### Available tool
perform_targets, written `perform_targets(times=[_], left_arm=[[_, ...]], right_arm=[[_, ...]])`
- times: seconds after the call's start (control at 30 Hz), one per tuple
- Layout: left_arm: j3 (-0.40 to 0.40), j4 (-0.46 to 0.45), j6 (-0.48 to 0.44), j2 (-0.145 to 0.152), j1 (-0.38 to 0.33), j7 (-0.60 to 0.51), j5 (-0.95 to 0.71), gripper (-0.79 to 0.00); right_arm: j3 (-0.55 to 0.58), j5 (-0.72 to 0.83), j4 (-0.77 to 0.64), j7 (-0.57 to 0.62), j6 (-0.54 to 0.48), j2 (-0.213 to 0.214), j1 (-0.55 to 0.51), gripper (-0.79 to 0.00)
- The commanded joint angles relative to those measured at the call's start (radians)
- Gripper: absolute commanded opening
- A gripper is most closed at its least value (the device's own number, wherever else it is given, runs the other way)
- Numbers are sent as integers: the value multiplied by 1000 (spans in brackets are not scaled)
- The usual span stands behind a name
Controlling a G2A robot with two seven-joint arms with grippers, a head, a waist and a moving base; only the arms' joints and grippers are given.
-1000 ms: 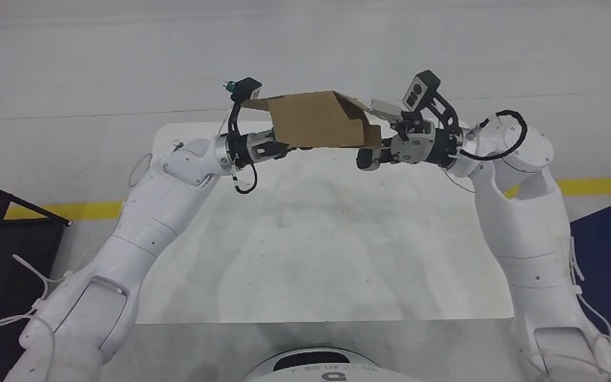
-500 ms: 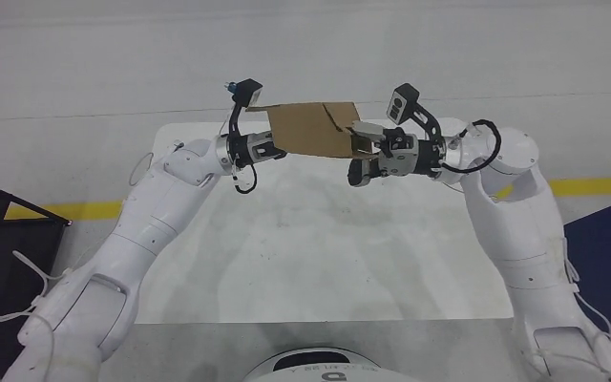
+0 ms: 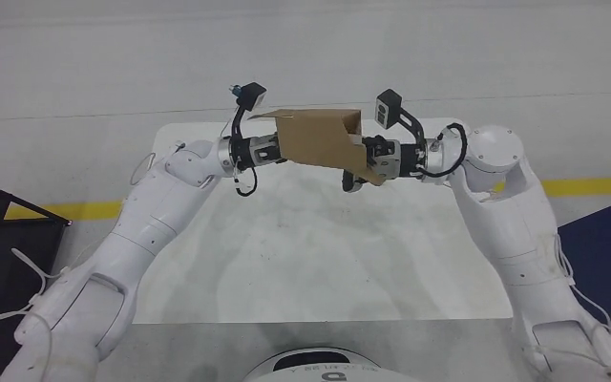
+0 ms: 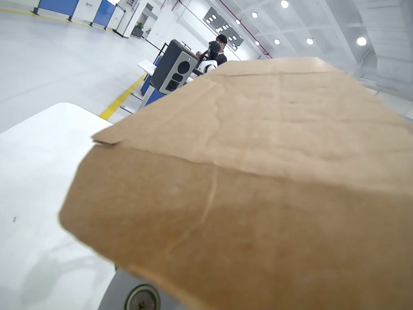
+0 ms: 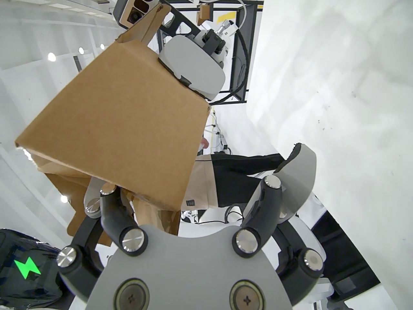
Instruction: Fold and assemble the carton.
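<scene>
Overhead, the brown carton (image 3: 320,138) hangs clear of the white table (image 3: 315,267), above its far half, spanned between the 2 arms. Its long axis runs from side to side, and its folded faces meet along 1 visible crease on top.

The left gripper (image 3: 270,150) is clamped on the carton's left end and carries it. In the left wrist view the cardboard lies close across the lens, with a corner of the table beyond it.

The right gripper (image 3: 363,172) sits at the carton's right end, by the lower corner. In the right wrist view its jaws stand spread wide. 1 finger (image 5: 109,201) lies against the loose flaps (image 5: 155,217) at the carton's open end. The other stands well apart from the cardboard, and nothing is pinched between the 2. Whether the near finger presses on the flaps or merely touches them cannot be told. The same view shows the left gripper at the carton's far end.

A yellow floor line (image 3: 584,185) runs past the table's right side.
</scene>
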Motion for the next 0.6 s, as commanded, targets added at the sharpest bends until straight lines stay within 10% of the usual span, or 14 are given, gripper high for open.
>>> perform_targets(times=[0.0, 0.57], left_arm=[[1, 0, 0, 1, 0, 0, -4, -785], [-39, 1, 0, 18, 14, 0, 3, -785]], right_arm=[[3, -2, -2, -10, -4, 2, 2, 0], [121, 57, -33, -88, -36, 24, -43, 0]])
